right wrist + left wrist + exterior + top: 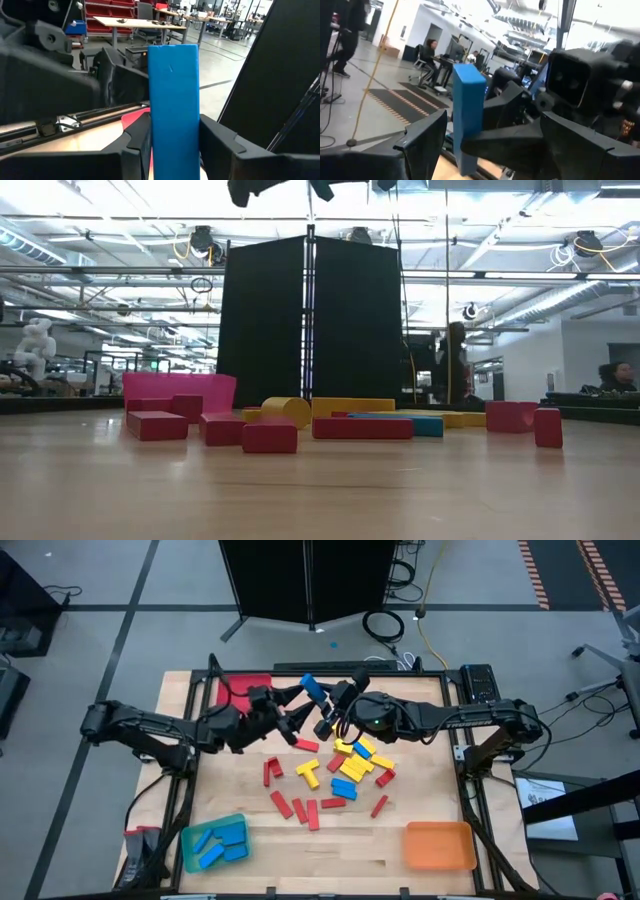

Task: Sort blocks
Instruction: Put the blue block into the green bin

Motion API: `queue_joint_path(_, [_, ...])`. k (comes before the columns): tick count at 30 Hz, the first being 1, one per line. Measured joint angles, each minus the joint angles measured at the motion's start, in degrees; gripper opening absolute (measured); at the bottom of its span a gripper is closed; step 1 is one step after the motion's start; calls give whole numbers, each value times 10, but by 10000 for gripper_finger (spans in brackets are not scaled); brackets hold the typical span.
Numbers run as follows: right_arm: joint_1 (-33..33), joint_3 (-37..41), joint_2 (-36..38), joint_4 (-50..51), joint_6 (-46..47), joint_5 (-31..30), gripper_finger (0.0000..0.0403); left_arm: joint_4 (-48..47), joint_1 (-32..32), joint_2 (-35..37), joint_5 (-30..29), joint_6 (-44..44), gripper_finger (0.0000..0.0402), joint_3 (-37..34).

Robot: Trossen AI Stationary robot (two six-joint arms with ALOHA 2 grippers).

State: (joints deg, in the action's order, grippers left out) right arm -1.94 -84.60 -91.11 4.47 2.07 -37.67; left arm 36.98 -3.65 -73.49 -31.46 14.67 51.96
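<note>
A blue block is held high over the far middle of the table by my right gripper, which is shut on it. My left gripper reaches in from the table's left and is open. Its fingers stand on either side of the block and of the right gripper's fingers, and I see no touch. Red, yellow and blue blocks lie loose on the wooden table's middle. In the low view they lie flat on the tabletop. My right gripper pinches the blue block between its two fingers by the long sides of its lower end. The fingers come from the table's right, about level, and lie across the block. The block's free end sticks up above the fingers, clear of the table.
A red tray sits at the far left. A teal tray holding blue blocks is at the near left, and an orange tray at the near right. Bare wood lies along the near edge between the two trays.
</note>
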Motion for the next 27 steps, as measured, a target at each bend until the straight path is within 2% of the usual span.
queue_joint_path(11, [0,0,0,1,-15,2,114,22,8,7,0,-31,326,0])
queue_joint_path(16, [0,0,0,1,-28,3,114,23,11,7,28,-30,326,0])
queue_joint_path(27, [0,0,0,1,-54,11,114,10,24,13,46,-32,325,-1])
